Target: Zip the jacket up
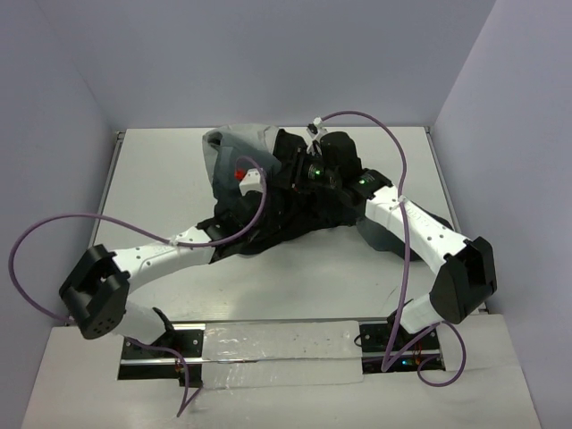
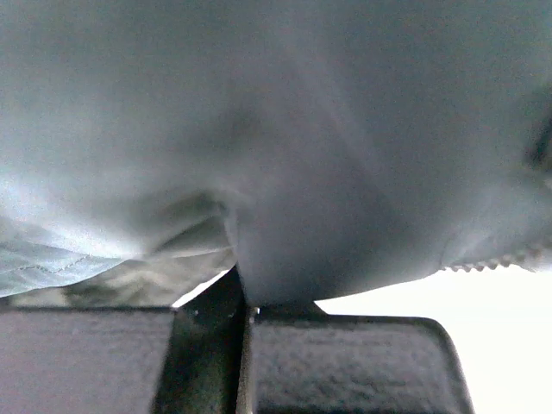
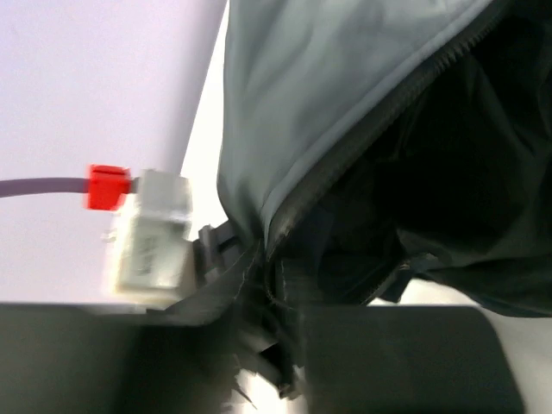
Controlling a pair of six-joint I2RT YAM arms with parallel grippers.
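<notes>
1. White table (image 1: 152,188), lavender walls (image 1: 268,54) close on the left, far and right sides; thin metal rim along the left and right table edges.
2. Jacket (image 1: 234,147) bunched at far-middle of the table. Light grey part sits far-left near the far edge, dark part spreads right and toward the near side, under both wrists.
3. Bare tabletop shows left of the jacket, in the far-right corner, and in a wide strip between the jacket and the arm bases.
4. L gripper (image 2: 246,304): fingers closed, a fold of grey shell pinched between them; fabric fills most of the wrist view. Toothed zip edge (image 2: 492,263) hangs at right, over bare table.
5. R gripper (image 3: 267,345): zipper (image 3: 371,116) runs diagonally down from far-right into the gap between its fingers, black lining open to the right. Blurred, so can't tell if it's clamping or loose.
6. Both grippers sit just beside each other; L wrist's white connector w/ red tab (image 3: 147,233) shows in the R wrist view.
7. Purple cables (image 1: 54,234) loop wide, L one out toward the left wall, R one arching over the far-right table.
</notes>
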